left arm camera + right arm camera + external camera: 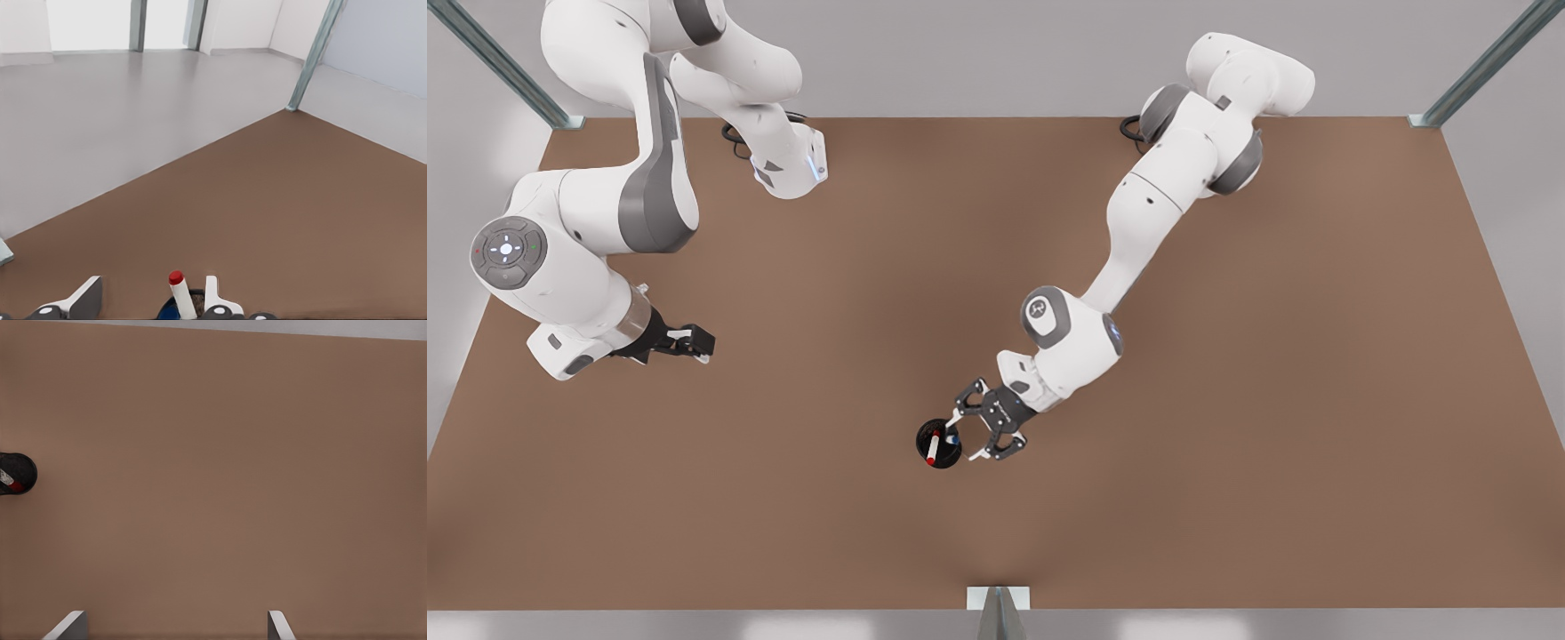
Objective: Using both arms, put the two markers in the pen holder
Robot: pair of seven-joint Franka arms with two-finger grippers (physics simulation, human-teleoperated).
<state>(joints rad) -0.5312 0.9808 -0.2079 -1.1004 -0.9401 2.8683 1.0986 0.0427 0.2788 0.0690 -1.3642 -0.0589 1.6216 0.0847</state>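
The black pen holder (921,437) stands on the brown table, near its front middle. The red-capped marker (933,447) leans inside it, and the blue cap of the other marker (953,438) shows at the rim. My left gripper (968,436) hovers just to the front view's right of the holder, open, with nothing between its fingers. In the left wrist view the red-capped marker (179,293) and a blue cap (169,312) stick up from the holder (198,294) next to one fingertip (213,293). My right gripper (696,343) waits open at the front view's left. It views the holder (27,468) from afar.
The brown table (1227,400) is bordered by grey floor, with metal posts at its corners (1432,120) and a bracket at the front edge (998,600). The two arm bases stand along the far edge.
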